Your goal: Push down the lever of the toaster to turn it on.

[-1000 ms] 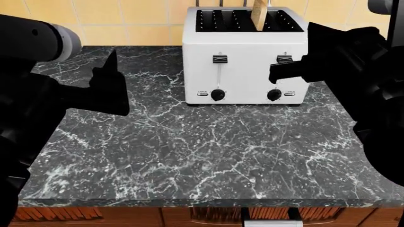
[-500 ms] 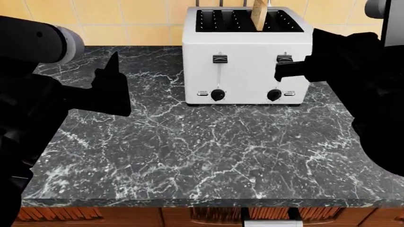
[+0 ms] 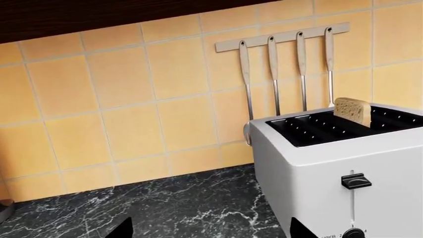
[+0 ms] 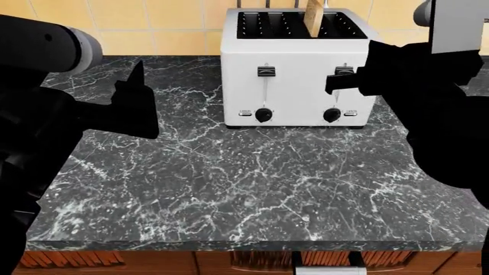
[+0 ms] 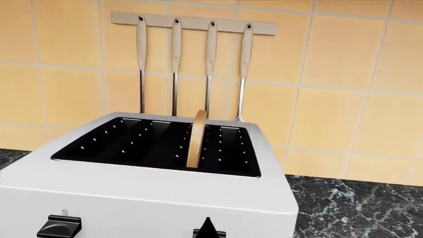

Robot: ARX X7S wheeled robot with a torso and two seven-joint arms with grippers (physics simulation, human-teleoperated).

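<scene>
Black marble counter [image 4: 229, 177] under yellow wall tiles [image 3: 119, 89] bears the toaster [image 4: 298, 86].

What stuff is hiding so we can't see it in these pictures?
- The right gripper: in the head view it is a black shape in front of the toaster, so open or shut is unclear.
- The lever: partly covered by that gripper; touching is unclear.
- The left gripper: a dark silhouette, jaws unreadable.
- Labels beside the knobs: too small to read.

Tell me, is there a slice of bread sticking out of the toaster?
Yes, one slice of bread stands upright in a slot of the toaster, poking above its top.
</scene>
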